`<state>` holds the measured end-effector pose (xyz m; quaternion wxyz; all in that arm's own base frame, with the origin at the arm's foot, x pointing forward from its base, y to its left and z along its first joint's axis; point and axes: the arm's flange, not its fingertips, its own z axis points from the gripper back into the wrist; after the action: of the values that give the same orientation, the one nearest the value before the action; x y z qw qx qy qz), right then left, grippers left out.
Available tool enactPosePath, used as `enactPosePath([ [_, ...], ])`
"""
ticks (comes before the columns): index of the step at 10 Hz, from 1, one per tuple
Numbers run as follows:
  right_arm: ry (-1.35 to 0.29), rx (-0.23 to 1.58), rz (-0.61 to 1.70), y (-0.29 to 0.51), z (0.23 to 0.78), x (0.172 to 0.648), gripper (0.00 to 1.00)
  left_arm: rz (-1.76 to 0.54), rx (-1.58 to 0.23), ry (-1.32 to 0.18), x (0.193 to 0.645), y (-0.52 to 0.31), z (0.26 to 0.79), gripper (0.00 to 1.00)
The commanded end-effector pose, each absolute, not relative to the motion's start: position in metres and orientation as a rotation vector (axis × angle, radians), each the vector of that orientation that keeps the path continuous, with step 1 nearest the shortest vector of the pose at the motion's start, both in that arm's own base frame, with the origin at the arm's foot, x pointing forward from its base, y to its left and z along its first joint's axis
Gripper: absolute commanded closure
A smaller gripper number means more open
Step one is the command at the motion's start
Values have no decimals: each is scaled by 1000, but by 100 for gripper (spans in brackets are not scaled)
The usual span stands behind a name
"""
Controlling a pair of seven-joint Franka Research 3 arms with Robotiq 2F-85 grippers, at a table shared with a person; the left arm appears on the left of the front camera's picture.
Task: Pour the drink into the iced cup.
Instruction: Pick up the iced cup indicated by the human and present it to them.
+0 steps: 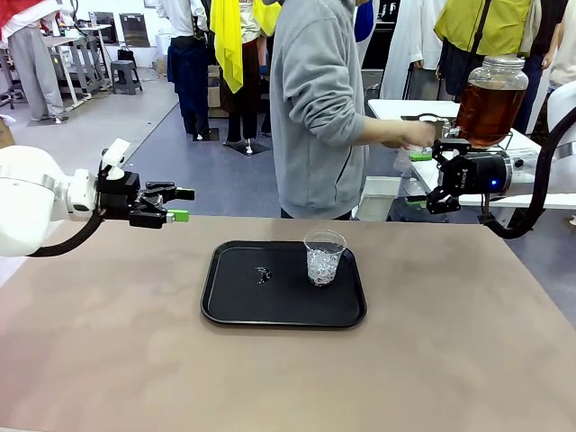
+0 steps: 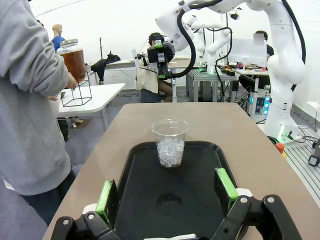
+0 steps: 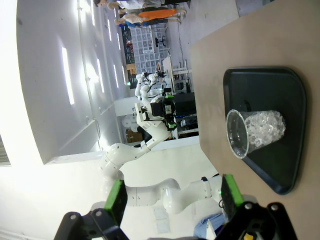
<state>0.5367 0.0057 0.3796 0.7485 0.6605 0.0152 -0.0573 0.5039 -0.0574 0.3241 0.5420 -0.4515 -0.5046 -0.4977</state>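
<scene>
Left tool [image 1: 182, 204] and right tool [image 1: 417, 179] both wide apart; iced cup [image 1: 324, 256] upright on tray [image 1: 234, 301]

Left arm [image 1: 36, 202] in from left edge, mid-height, forearm level. Left gripper [image 1: 182, 204] pointing toward frame centre, jaws spread wide, holding nothing. Green pads [image 2: 106, 194] at lower left and lower right of left wrist view. Right arm [image 1: 564, 106] in from right edge, bending down to wrist. Right gripper [image 1: 417, 179] right of centre, upper half of frame, pointing left, jaws wide apart, holding nothing. Its fingertips [image 3: 116, 199] flanking bottom of right wrist view.
</scene>
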Motion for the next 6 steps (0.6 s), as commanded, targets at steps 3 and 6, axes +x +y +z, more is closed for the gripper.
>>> enactPosePath([
  [3, 29, 1445, -122, 6, 381, 537, 0, -1178, -1068, -1189, 504, -59, 328, 0],
  [6, 29, 1445, -122, 6, 381, 537, 0, -1178, -1068, -1189, 504, -59, 328, 0],
])
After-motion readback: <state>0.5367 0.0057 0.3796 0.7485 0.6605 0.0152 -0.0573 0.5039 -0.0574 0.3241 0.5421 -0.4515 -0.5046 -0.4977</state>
